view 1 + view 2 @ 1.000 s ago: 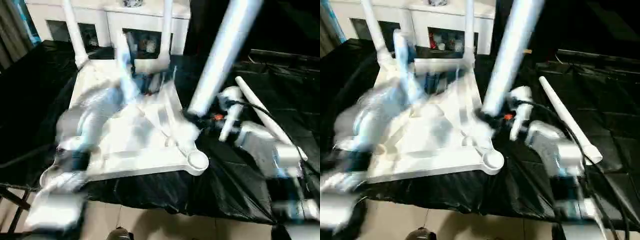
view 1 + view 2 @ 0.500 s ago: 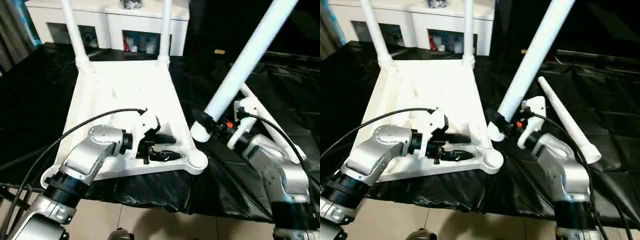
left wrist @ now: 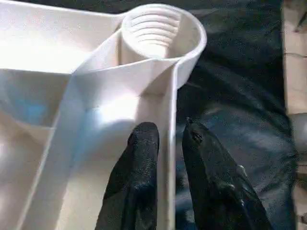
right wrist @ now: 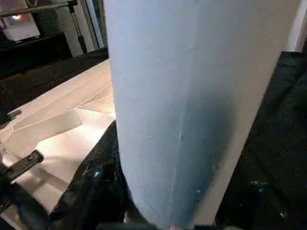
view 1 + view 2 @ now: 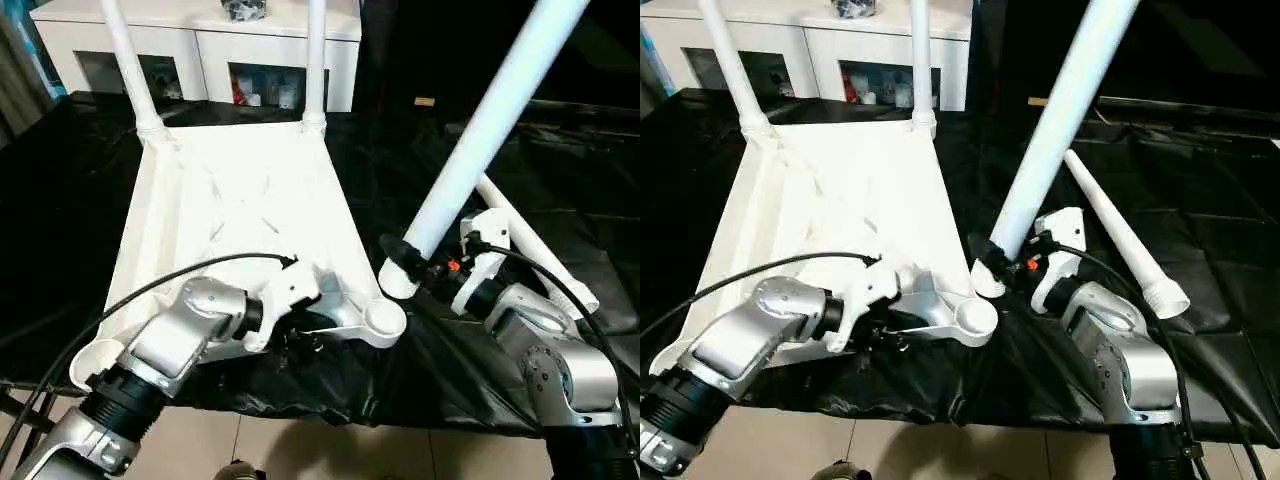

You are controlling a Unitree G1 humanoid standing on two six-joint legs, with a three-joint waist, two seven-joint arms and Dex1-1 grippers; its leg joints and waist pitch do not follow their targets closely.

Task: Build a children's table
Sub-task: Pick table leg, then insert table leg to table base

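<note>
Two legs already stand upright in the far corner sockets of the tabletop, which lies underside up on a black sheet in front of a white cabinet. The right gripper is clamped on the lower end of a third leg, holding it tilted, its foot hanging just beside the near right socket and not in it. A fourth leg lies flat on the sheet behind the right arm. The left gripper sits at the tabletop's near edge close to that same empty, ribbed socket; its two fingers straddle the thin rim wall, one finger inside the tabletop and one outside over the sheet.
</note>
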